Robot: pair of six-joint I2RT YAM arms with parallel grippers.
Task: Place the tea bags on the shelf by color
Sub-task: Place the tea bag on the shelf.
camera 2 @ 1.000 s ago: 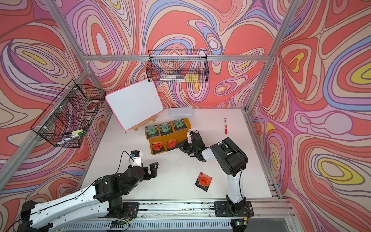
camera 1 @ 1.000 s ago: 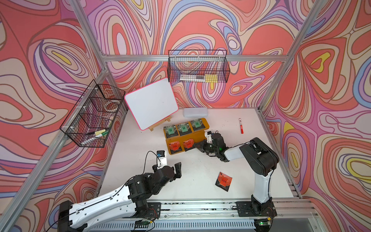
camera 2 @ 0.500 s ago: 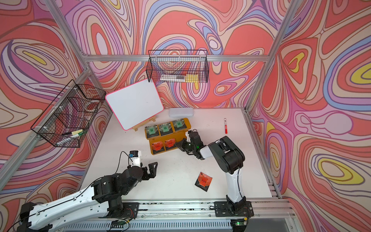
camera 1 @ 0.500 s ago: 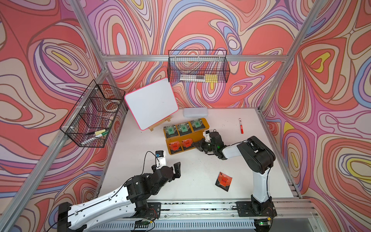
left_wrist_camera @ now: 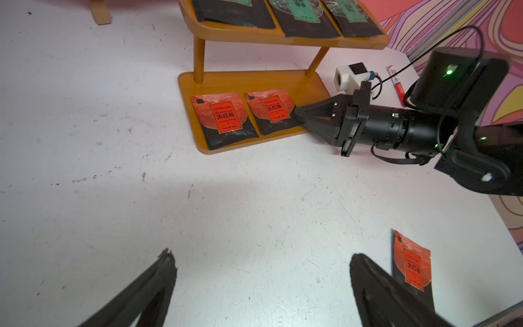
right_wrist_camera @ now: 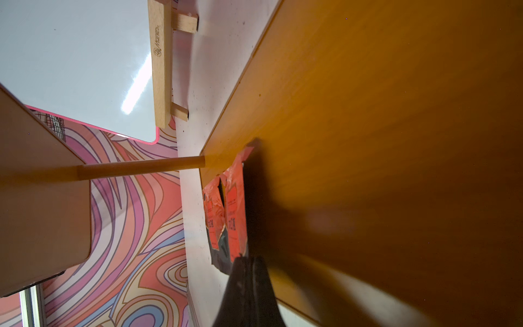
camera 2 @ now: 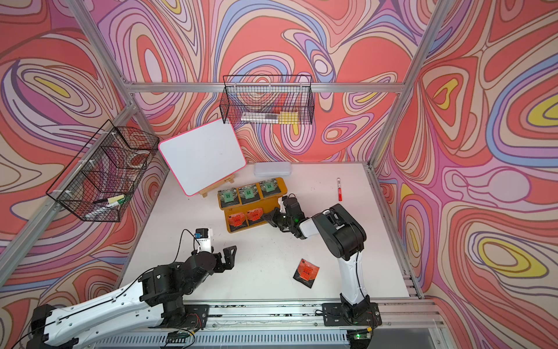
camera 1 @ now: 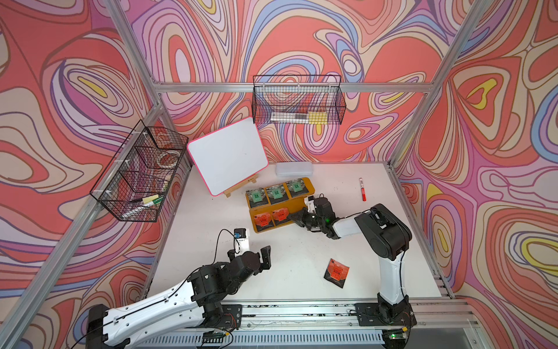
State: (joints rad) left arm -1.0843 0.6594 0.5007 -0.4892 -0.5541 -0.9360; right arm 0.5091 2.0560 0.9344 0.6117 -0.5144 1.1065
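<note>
1. The shelf (left_wrist_camera: 254, 80) has a bare stretch on its lower board at the end away from the whiteboard (camera 1: 226, 157). The right gripper (left_wrist_camera: 296, 111) comes in across that end's edge.
2. The right gripper's jaws are pressed together. Its tip touches the free edge of the middle orange-red bag (left_wrist_camera: 273, 110). The close view is blurred, so it may be nipping that corner or only touching it.
3. The outer orange-red bag (left_wrist_camera: 223, 119) lies just beside the middle one, its corner at the board's front rim.
4. The left gripper (left_wrist_camera: 261, 256) is spread wide and holds nothing. It hangs over bare table (camera 1: 302, 247), well apart from the shelf.
5. The loose orange-red bag (camera 1: 336, 273) lies flat and skewed near the table's front, with open surface all round it.
6. Three green tea bags (camera 1: 275, 193) fill the upper board from end to end.
7. The boards are glossy mustard with rounded corners, joined by slim slanted round posts. The sachets are crinkled black foil. The tabletop is matte white and scuffed.
8. A red marker (camera 1: 363, 189) lies near the far right edge, and a clear case (camera 1: 293, 169) lies behind the shelf.
</note>
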